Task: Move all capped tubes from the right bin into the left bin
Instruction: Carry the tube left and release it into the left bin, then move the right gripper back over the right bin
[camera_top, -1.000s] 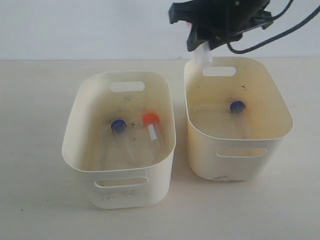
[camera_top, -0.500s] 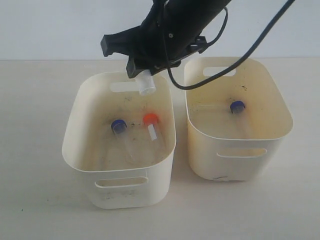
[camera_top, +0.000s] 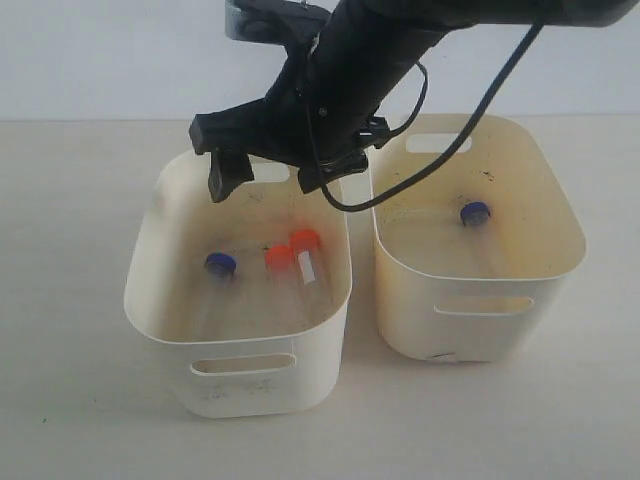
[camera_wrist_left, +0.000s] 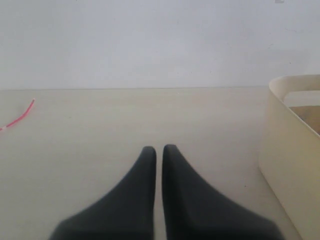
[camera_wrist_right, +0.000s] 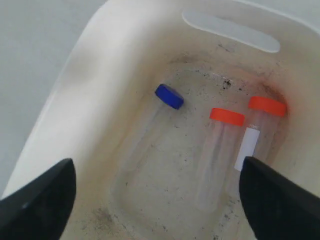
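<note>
Over the whiter, smudge-floored plastic tub (camera_top: 250, 345), the right arm's black gripper (camera_top: 268, 182) hangs wide open and empty, and the one blue-capped clear tube (camera_top: 478, 218) remaining in the yellowish cream tub (camera_top: 480, 330) lies off to its right, cap toward the far wall, body pointing frontward.

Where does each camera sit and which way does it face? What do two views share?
Exterior view: raised, looks down on the whiter smudged plastic tub and the yellowish cream plastic tub; the right arm's open black gripper shows.
Left wrist view: low, faces along the tabletop toward a wall; its shut black gripper shows.
Right wrist view: above, looks down into the whiter tub; spread fingers show.
Shared: exterior and right wrist views both show three capped tubes inside it.
</note>
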